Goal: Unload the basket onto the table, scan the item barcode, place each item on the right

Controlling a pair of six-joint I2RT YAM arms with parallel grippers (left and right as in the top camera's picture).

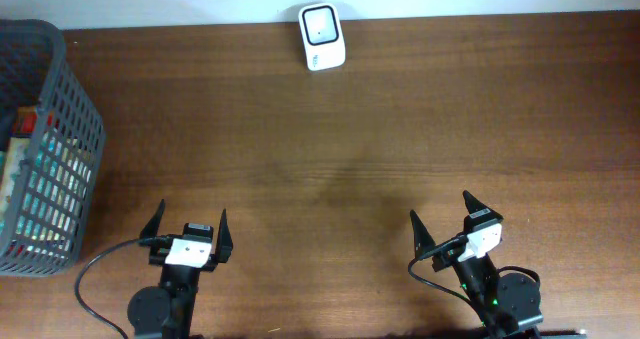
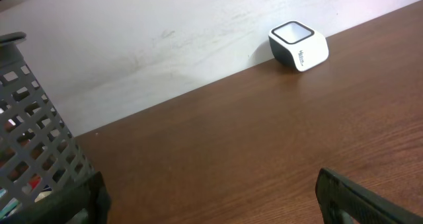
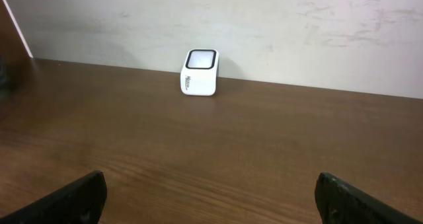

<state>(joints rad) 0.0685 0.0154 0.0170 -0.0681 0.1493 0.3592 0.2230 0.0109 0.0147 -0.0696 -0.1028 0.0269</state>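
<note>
A small white barcode scanner with a pale, dark-rimmed window stands at the far edge of the wooden table, against the wall; it also shows in the left wrist view as the scanner and in the right wrist view as the scanner. The items lie in a grey basket at the left; packaging shows through its mesh. My left gripper rests near the front edge, open and empty. My right gripper sits at the front right, also open and empty. Both are far from the scanner.
The basket wall stands close to the left of my left gripper. Bare brown table stretches between the grippers and the scanner. A white wall runs behind the table's far edge.
</note>
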